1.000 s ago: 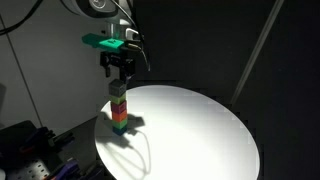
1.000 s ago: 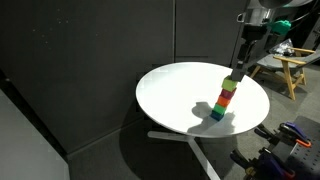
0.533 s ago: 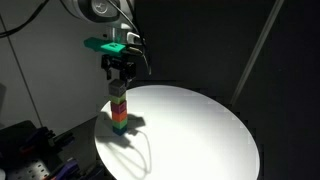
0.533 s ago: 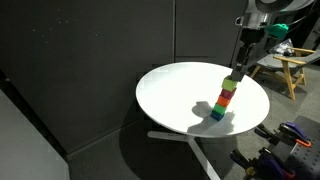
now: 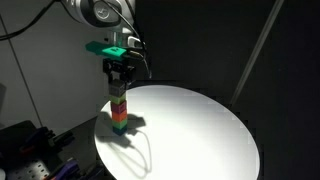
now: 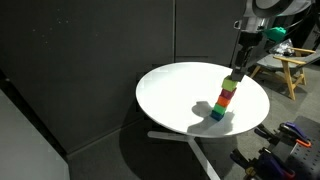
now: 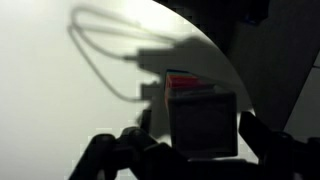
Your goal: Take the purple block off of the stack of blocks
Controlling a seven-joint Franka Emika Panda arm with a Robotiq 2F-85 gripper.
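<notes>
Looking over the scene, I see the round white table (image 5: pixel 205 135) (image 6: pixel 165 95) is the biggest thing, and it carries the stack of blocks (image 5: pixel 120 115) (image 6: pixel 223 102) on its top; the stack stands near the table's rim in both exterior views. Dark curtains hang behind the stack. In an exterior view a wooden chair (image 6: pixel 287 62) stands well beyond the stack, off the table.

My arm comes down from above the stack, and my gripper (image 5: pixel 120 87) (image 6: pixel 235 73) (image 7: pixel 203 140) hangs straight over it, pointing downward. The stack itself is a narrow upright tower of same-sized cubes; under its top cube I can make out yellow-green, orange-red and green.

The purple block, which reads as dark grey, sits at the very top of the stack. In the wrist view it fills the space between my two fingers (image 7: pixel 258 140), one on each side of it. The jaws straddle it closely, but I cannot tell whether they press on its sides or stand just clear of them.
</notes>
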